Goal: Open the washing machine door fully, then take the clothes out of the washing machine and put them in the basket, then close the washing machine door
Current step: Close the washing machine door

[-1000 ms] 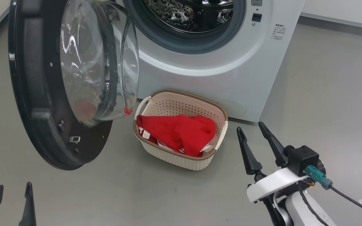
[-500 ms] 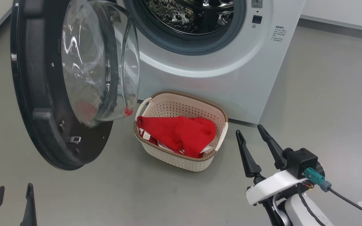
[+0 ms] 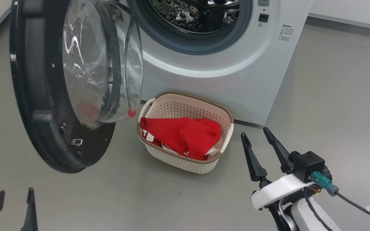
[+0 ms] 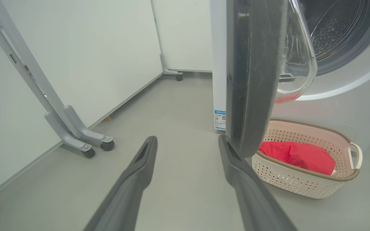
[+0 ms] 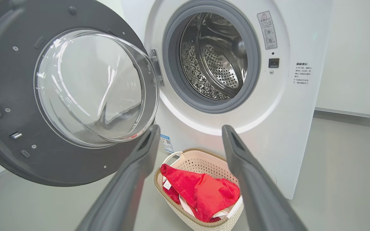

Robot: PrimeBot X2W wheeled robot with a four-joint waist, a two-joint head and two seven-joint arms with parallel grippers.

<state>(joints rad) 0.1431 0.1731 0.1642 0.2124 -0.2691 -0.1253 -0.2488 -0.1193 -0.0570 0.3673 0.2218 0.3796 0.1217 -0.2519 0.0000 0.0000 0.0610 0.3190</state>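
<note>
Already clothes in the basket, near and left of the spread right hand; left hand spread too.

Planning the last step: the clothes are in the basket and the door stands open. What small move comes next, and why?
Probably bring the open left gripper up to the outer edge of the washing machine door to begin pushing it shut. The clothes lie in the basket, the visible part of the drum looks empty, and the right gripper is open too, holding nothing.
</note>
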